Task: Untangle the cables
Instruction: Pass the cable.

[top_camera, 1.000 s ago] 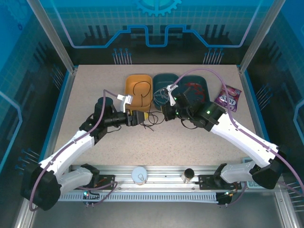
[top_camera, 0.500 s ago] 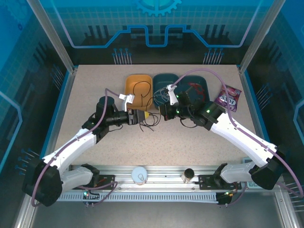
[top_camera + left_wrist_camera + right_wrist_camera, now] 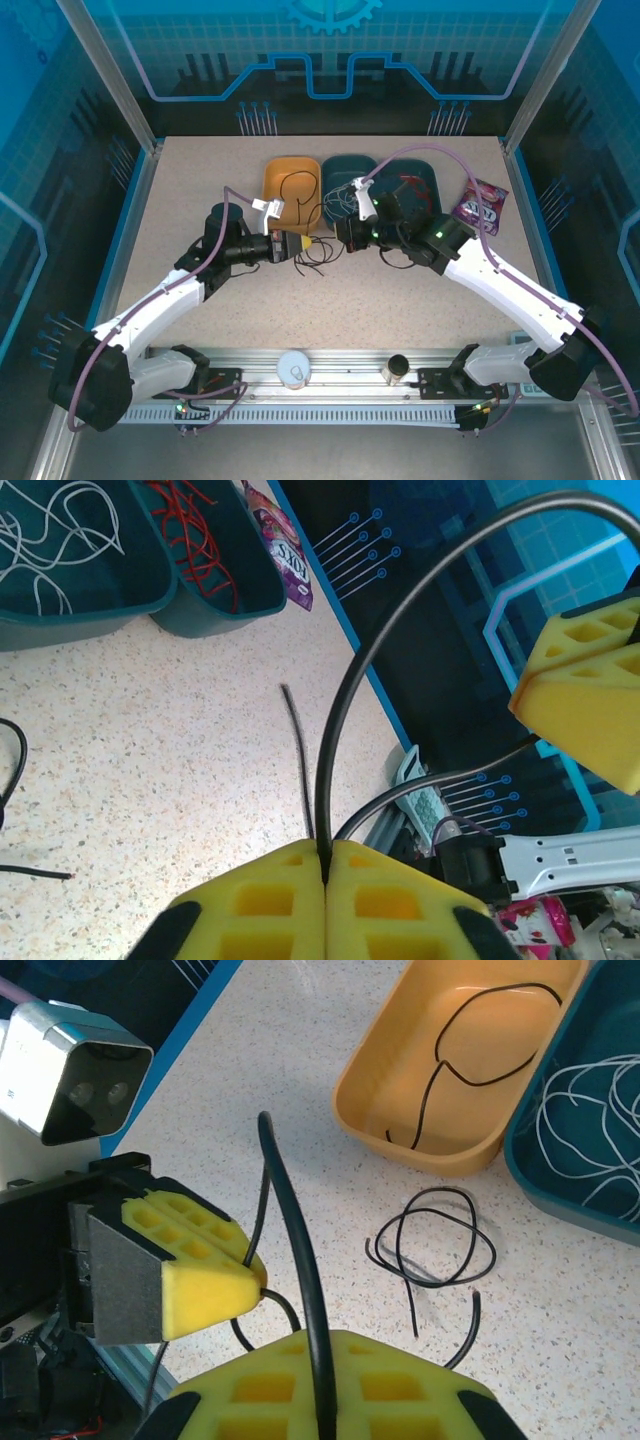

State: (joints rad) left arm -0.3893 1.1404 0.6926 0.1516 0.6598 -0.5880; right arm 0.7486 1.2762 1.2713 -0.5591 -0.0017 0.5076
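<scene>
Now each pair of jaws (yellow-padded) pinches black cable (image 3: 325, 780)

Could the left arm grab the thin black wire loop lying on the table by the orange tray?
Probably not yet: the left gripper is shut on a black wire strand. The black wire loop lies nearby on open table.

Bins (image 3: 272, 182) behind, near tabletop (image 3: 330, 310) open.
</scene>
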